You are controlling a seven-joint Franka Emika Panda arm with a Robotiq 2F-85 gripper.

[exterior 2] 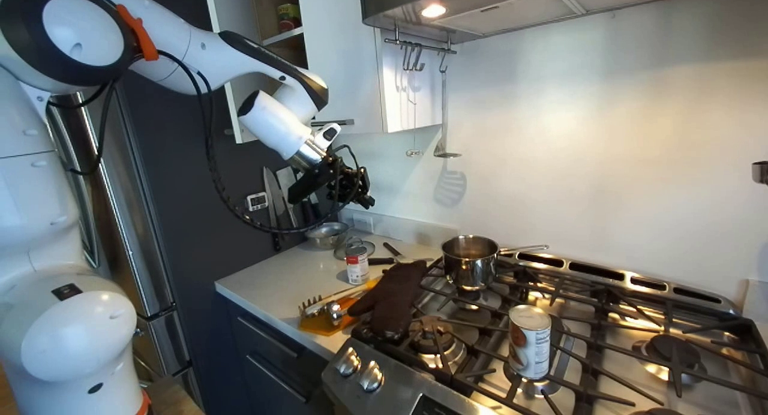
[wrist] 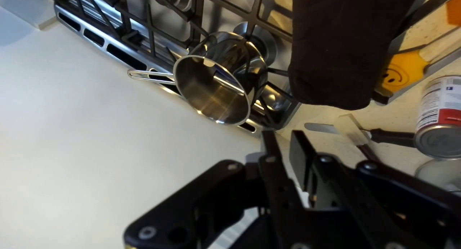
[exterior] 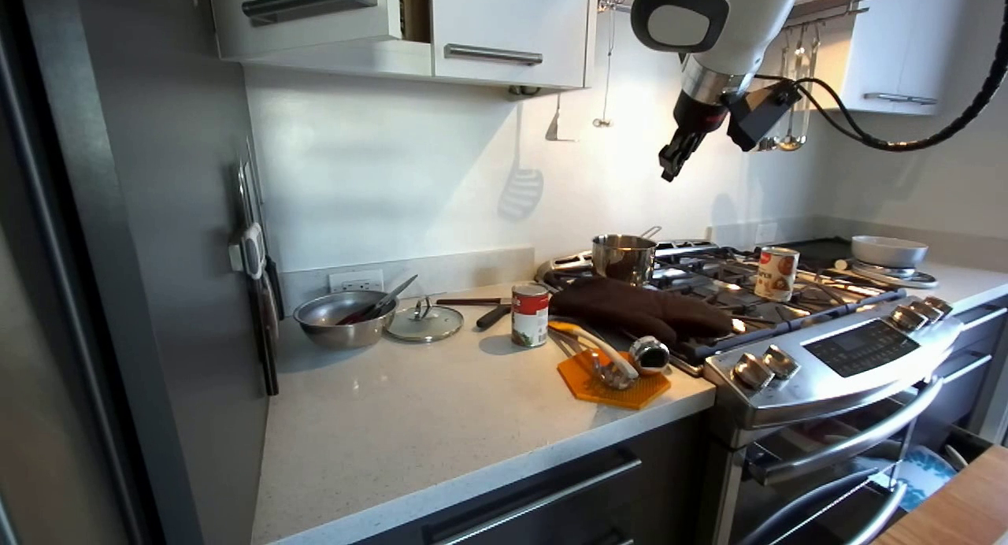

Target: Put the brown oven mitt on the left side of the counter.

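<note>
The brown oven mitt (exterior: 630, 305) is dark and floppy. It lies across the left edge of the stove top and over the edge of the counter (exterior: 394, 427) in both exterior views (exterior 2: 396, 292). Its end also shows at the top of the wrist view (wrist: 335, 51). My gripper (exterior: 668, 175) is in the air, well above the stove and counter, apart from the mitt; it also shows in another exterior view (exterior 2: 367, 200). In the wrist view, my fingertips (wrist: 282, 134) are parted by a small gap with nothing between them.
A steel pot (exterior 2: 471, 262) stands behind the mitt. A red-and-white can (exterior: 529, 316) stands beside it on the counter. An orange trivet with utensils (exterior: 614, 380) lies in front. A metal bowl (exterior: 346, 320) and glass lid (exterior: 425, 323) sit far left. Another can (exterior 2: 530, 343) stands on the stove.
</note>
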